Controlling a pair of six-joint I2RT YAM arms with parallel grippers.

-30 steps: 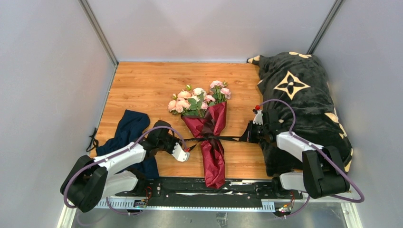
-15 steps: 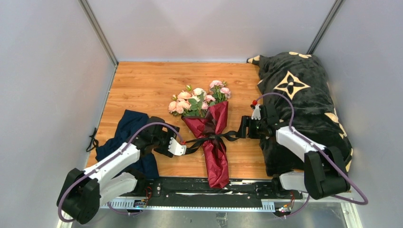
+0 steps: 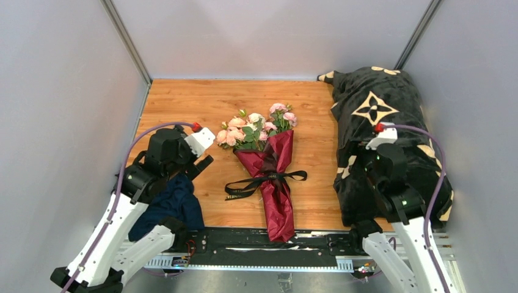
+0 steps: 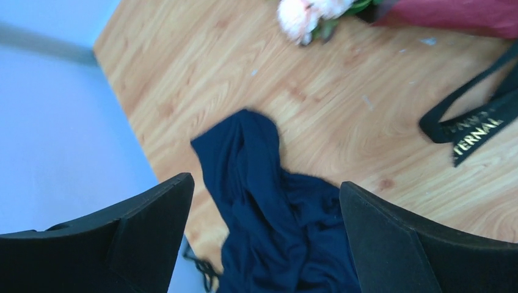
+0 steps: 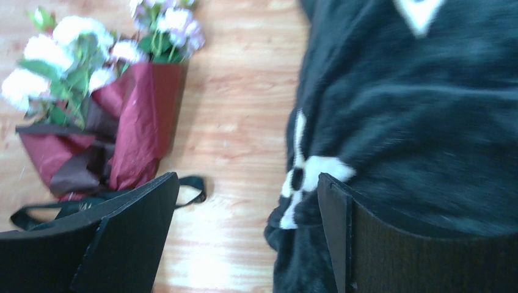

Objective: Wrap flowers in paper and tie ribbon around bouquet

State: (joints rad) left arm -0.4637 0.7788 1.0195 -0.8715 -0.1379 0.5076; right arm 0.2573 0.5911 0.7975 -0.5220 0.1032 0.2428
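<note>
Left gripper and right gripper wide, empty, flanking bouquet; slack ribbon knot may slip if nudged.

A robot test booth in a lab, dressed with a few household props.

Plain grey panel walls close in a small wood-grain desk on three sides, with metal posts at the desk's back corners. A left arm and a right arm, white and black, rise from a black rail bolted along the desk's near edge, with purple cables looping off them. A bouquet lies mid-desk, a black blanket at the desk's right side, and a navy cloth at its left.
</note>
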